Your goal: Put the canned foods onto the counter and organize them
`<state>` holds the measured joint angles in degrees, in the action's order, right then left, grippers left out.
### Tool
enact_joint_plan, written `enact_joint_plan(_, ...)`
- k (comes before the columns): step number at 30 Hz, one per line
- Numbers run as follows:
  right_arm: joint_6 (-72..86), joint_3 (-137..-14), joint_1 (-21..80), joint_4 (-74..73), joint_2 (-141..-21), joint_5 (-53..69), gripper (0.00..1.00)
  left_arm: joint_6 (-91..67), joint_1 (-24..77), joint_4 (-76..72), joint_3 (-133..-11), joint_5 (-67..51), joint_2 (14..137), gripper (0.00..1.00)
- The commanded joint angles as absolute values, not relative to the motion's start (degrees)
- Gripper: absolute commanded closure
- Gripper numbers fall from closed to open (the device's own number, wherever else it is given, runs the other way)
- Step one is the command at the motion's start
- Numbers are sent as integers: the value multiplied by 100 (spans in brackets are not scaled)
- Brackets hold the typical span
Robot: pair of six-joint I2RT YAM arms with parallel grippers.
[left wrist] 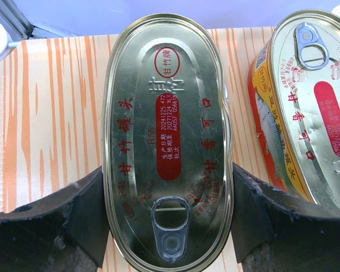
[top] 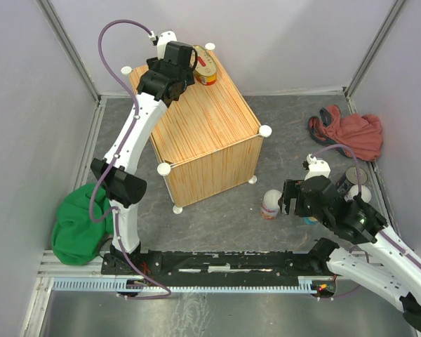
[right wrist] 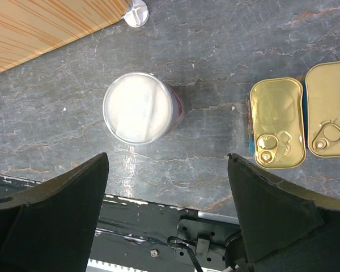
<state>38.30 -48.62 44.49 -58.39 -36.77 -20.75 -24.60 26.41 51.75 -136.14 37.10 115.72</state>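
Oval tin [left wrist: 167,147] pinched between left fingers [left wrist: 85,221] on counter [left wrist: 51,113], right fingers [right wrist: 51,221] spread near white-lidded tin [right wrist: 139,107]

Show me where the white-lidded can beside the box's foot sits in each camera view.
Top external: the white-lidded can stands right of centre on the grey floor, beside the near white foot of the wooden box.
Left wrist: not in it; only the box top under an oval can.
Right wrist: upper left of centre.
Shared landmark: the wooden box, in all three views.
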Motion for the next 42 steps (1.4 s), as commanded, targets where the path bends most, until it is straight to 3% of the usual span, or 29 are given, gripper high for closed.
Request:
enact_joint_plan(1, 3757, -5071, 4430, -5835, -3741, -2074, 7, -2487, 2618, 4856, -13924, 3710, 11556, 30)
enact_joint_plan(13, 3746, -5070, 4430, -5783, -3779, -2074, 6, -2590, 2611, 4884, -13910, 3712, 11488, 21)
enact_joint_plan(15, 3751, -5071, 4430, -5775, -3787, -2082, 6, -2600, 2617, 4877, -13915, 3728, 11475, 2)
enact_joint_plan(16, 3748, -5071, 4436, -5774, -3788, -2083, 6, -2601, 2613, 4878, -13919, 3728, 11470, 0)
enact_joint_plan(42, 3685, -5064, 4431, -5527, -4059, -2048, 6, -2762, 2930, 4637, -13501, 4068, 10579, 1)
